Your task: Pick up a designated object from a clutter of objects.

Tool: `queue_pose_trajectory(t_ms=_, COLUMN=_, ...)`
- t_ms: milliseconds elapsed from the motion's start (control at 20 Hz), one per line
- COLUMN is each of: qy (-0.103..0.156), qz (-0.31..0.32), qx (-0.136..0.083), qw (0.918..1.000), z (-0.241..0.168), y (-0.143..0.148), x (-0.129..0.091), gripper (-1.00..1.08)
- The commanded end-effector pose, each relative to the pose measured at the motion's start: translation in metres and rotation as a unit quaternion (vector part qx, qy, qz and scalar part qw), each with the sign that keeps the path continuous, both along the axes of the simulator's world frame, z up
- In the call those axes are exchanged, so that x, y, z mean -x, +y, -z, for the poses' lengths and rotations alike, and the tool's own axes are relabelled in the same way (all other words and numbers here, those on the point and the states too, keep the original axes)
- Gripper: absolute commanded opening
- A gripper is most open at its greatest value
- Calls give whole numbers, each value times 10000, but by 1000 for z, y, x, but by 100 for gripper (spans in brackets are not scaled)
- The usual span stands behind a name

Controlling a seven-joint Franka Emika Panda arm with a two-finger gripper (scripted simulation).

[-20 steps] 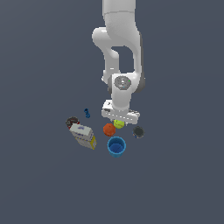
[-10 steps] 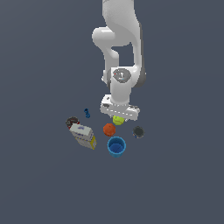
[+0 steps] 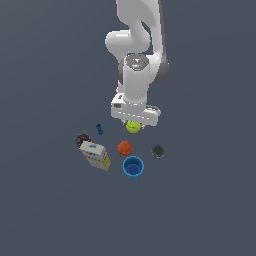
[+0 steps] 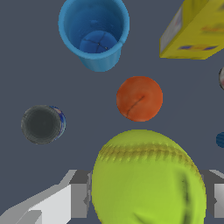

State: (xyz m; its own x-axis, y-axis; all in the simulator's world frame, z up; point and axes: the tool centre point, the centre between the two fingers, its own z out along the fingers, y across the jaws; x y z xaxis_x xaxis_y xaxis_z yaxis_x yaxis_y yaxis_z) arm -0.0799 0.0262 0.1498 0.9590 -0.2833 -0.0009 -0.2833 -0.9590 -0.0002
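Observation:
The yellow-green ball [image 3: 133, 127] is held in my gripper [image 3: 133, 125], lifted clear of the floor above the clutter. In the wrist view the ball [image 4: 148, 179] fills the space between my grey fingers [image 4: 78, 200], which are shut on it. Below lie the orange-red ball [image 3: 124, 148], also in the wrist view [image 4: 139, 98], the blue cup [image 3: 133, 167], the white-and-yellow box [image 3: 95, 155], the dark grey round thing [image 3: 158, 150], a dark can [image 3: 82, 139] and a tiny blue piece [image 3: 99, 129].
In the wrist view the blue cup [image 4: 93, 33] stands upright, the yellow box [image 4: 195, 29] lies at one corner, and the dark grey round thing [image 4: 43, 124] sits apart. The dark grey floor [image 3: 200, 200] surrounds the cluster.
My gripper has risen with the yellow-green ball in it, lifting it off the floor away from the other items. The clutter has not moved.

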Motion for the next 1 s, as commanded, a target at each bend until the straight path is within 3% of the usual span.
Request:
queue_pose_trajectory(t_ms=0, qy=-7, qz=0, qx=-1, qw=10000, z=-24, y=-3, x=2, gripper=-100)
queue_pose_trajectory(t_ms=950, qy=-5, qz=3, qx=-3, qw=10000, z=-200, y=-29, x=16, gripper=-100)
